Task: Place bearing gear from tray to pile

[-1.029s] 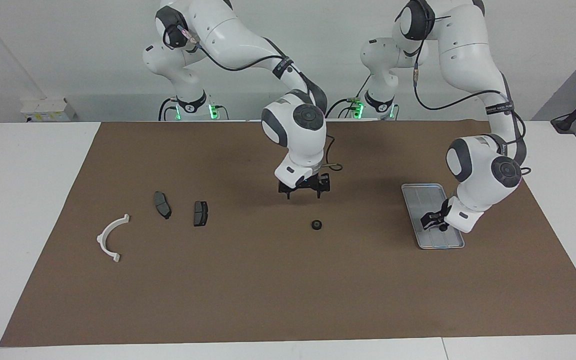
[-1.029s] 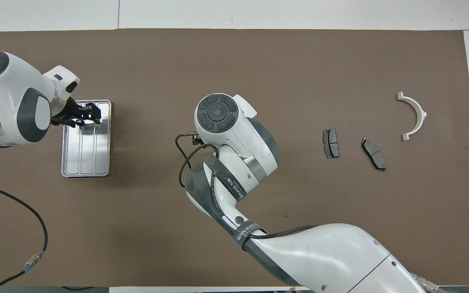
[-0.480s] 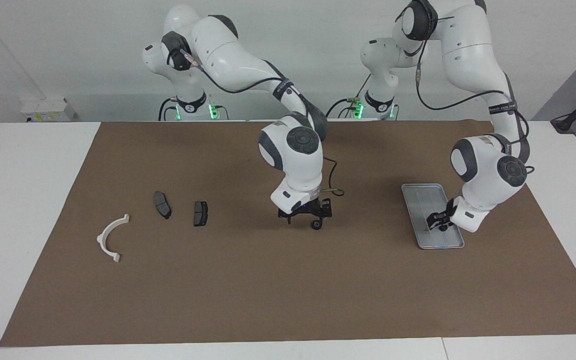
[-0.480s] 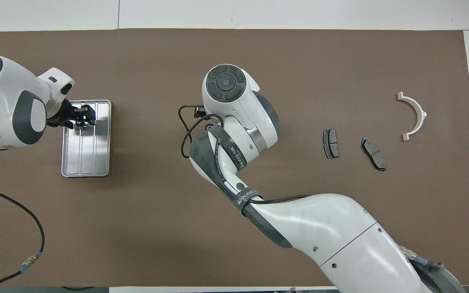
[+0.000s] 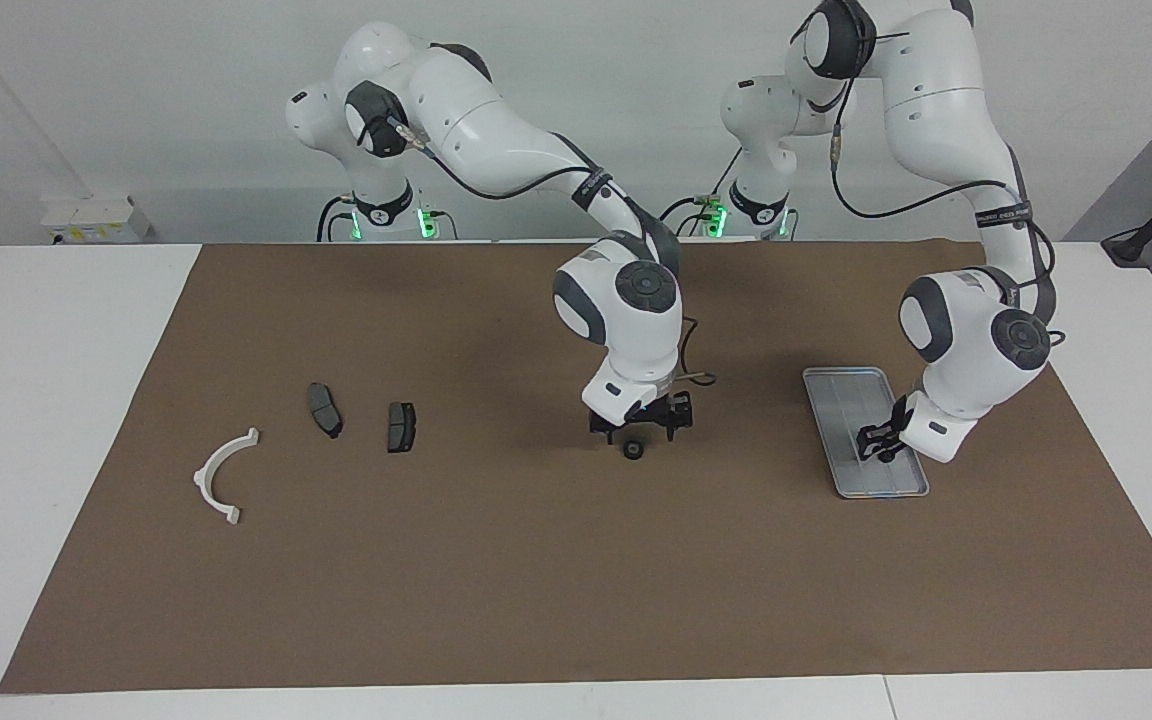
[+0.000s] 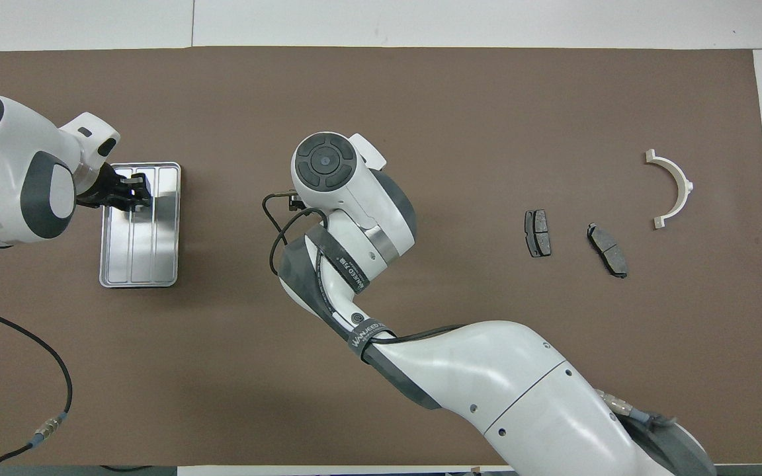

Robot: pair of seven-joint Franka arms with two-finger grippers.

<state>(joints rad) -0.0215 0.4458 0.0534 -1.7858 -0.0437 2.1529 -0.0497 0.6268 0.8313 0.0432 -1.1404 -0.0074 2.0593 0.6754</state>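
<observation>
brown mat (image 5: 536, 580), white bracket (image 5: 223, 478)

The tray (image 5: 851, 400) lies toward the left arm's end of the bench (image 5: 56, 420), the bracket (image 5: 221, 478) and two brake pads (image 5: 324, 409) toward the right arm's end, a bearing gear (image 5: 633, 451) between them.

Both arms wear glossy white shells with dark grey joint sections and round dark grey caps marked by a ring of segments. A black cable runs loosely along each forearm, held by a black strap with white lettering. The left gripper (image 5: 882, 447) and right gripper (image 5: 639, 424) are black, each under a white wrist block. Green lights glow at both bases, and small dark screw holes dot the shells
</observation>
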